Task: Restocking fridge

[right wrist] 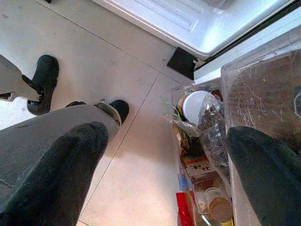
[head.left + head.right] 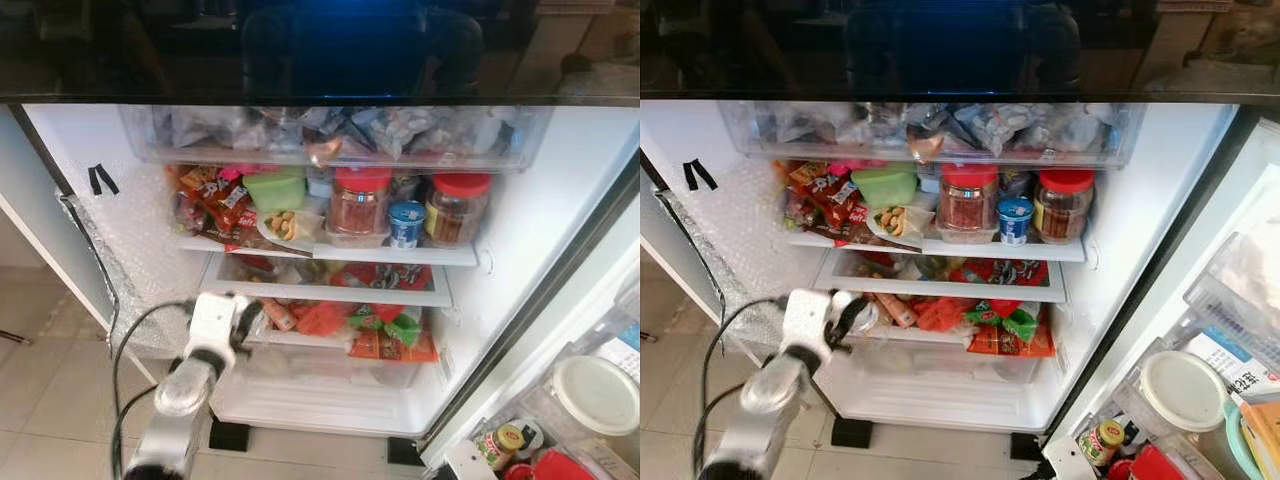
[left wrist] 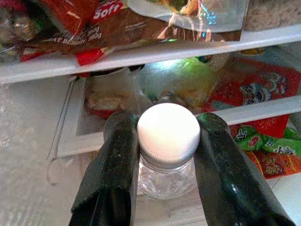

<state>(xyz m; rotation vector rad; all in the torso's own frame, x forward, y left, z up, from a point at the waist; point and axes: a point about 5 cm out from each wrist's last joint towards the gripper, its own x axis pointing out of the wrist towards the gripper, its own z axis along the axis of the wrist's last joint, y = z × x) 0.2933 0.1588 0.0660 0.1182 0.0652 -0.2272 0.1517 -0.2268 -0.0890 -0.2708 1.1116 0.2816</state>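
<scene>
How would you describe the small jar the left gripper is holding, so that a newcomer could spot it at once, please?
Start at the open fridge and go down its left side to the lower shelves, where the left gripper reaches in. Between its two black fingers sits a small clear glass jar. Its plain white screw cap sets it apart from the larger red-lidded jars on the shelf above.

left hand (image 3: 167,160) clamped, right hand (image 1: 164,174) spread
</scene>
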